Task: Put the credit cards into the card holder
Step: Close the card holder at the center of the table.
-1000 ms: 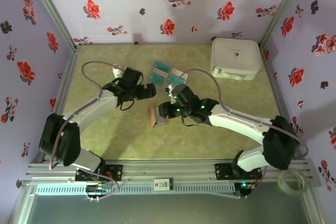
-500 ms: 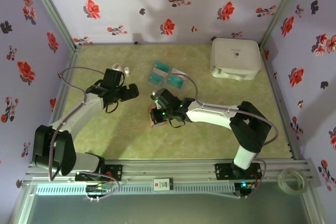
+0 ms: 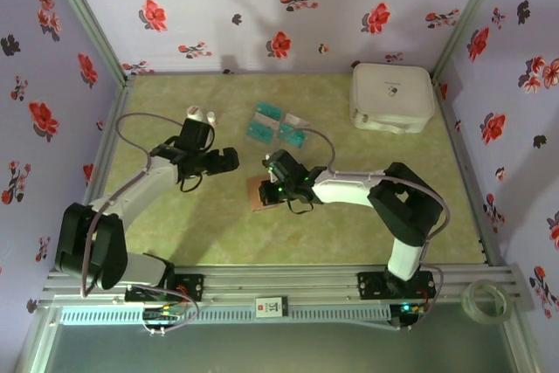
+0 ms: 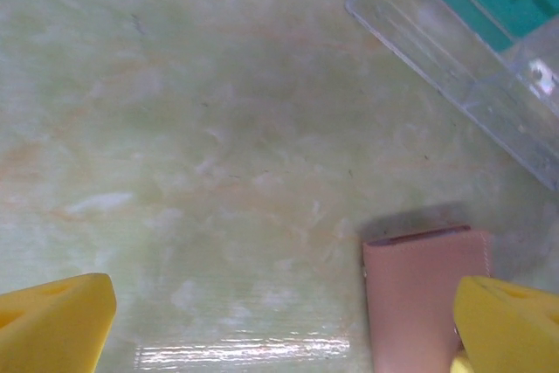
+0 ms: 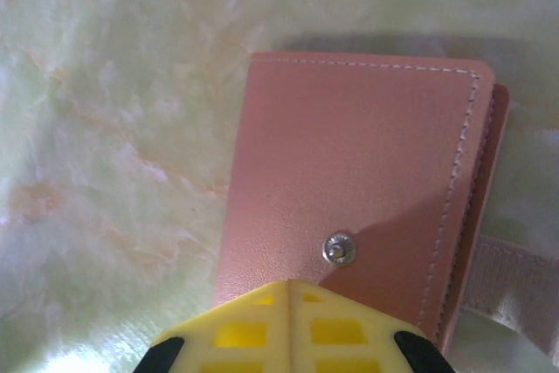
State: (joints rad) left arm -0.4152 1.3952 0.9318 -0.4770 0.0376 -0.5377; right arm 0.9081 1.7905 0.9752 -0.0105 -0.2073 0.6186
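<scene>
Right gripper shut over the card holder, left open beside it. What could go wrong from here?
1. The right gripper is shut over the card holder by its snap. Shut fingers may just slide the folded holder on the glossy table.
2. The open left gripper has one finger beside the holder's corner and could knock it.

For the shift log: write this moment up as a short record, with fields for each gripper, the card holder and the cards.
left gripper: open, holding nothing, to the left of the card holder
right gripper: shut, tips over the card holder beside its snap stud; contact cannot be told
card holder: lying flat on the table
credit cards: on the table beyond the card holder
white case: far right corner
</scene>
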